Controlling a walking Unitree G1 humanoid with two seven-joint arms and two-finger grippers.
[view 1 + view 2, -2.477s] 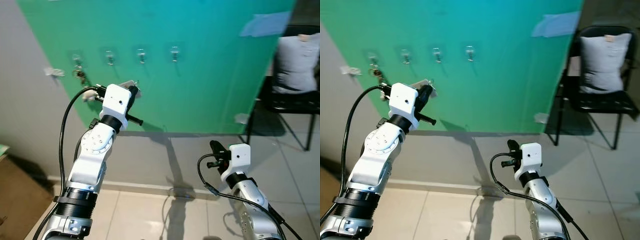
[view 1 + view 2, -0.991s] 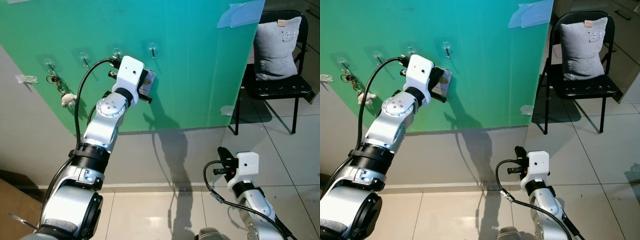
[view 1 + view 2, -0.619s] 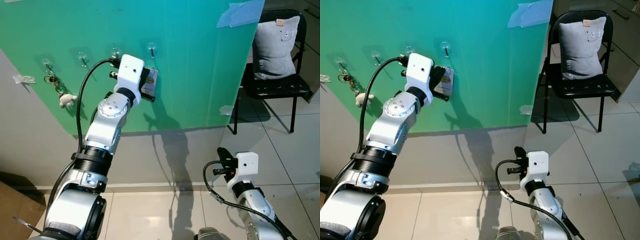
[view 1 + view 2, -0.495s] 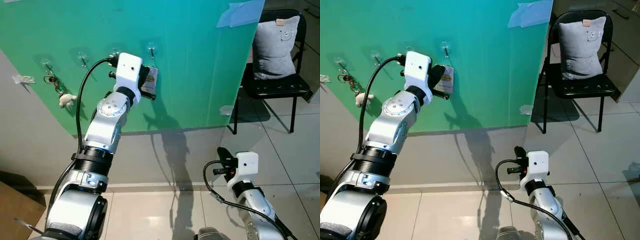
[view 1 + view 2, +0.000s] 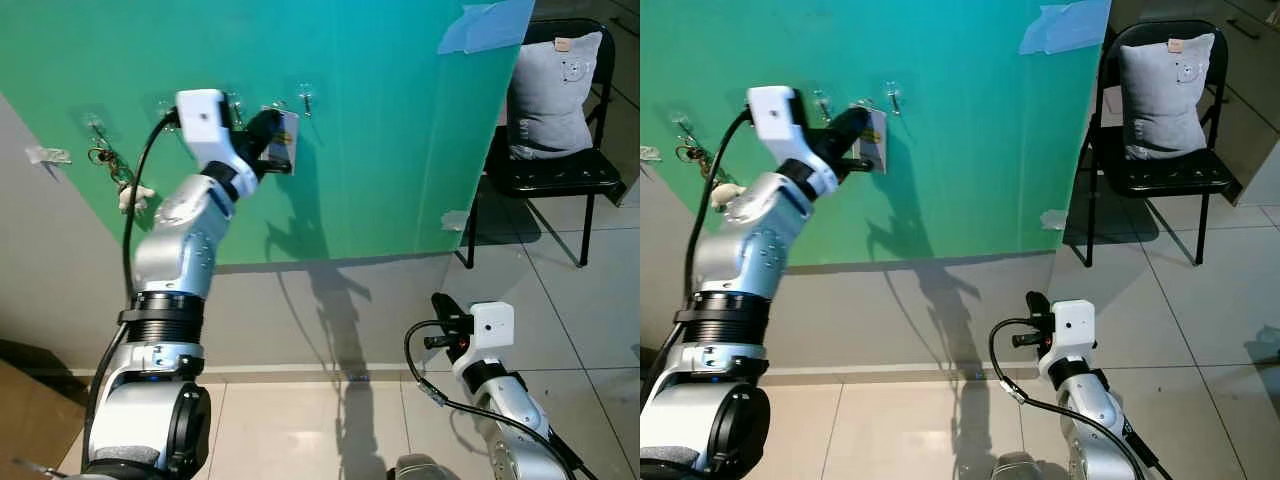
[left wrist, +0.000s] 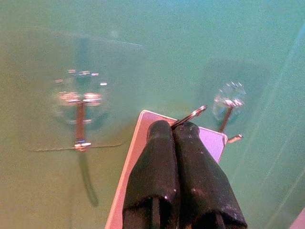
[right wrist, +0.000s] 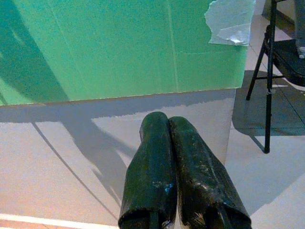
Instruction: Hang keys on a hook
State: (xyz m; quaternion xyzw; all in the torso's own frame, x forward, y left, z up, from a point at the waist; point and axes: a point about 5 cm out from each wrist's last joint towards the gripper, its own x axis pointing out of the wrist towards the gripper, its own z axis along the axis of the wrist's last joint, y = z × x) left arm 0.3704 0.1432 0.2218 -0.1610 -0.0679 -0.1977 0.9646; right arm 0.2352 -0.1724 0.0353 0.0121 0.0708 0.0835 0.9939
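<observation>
Your left hand is raised against the green board, its fingers pressed together on the keys: a pale tag with a metal ring sticking out past the fingertips. The keys sit between two clear hooks, close to the board, not on either. Another set of keys hangs from the far-left hook. Your right hand is low by the floor, fingers together and holding nothing.

Clear plastic hooks with metal prongs sit on the matt green board; floor tiles look glossy.
</observation>
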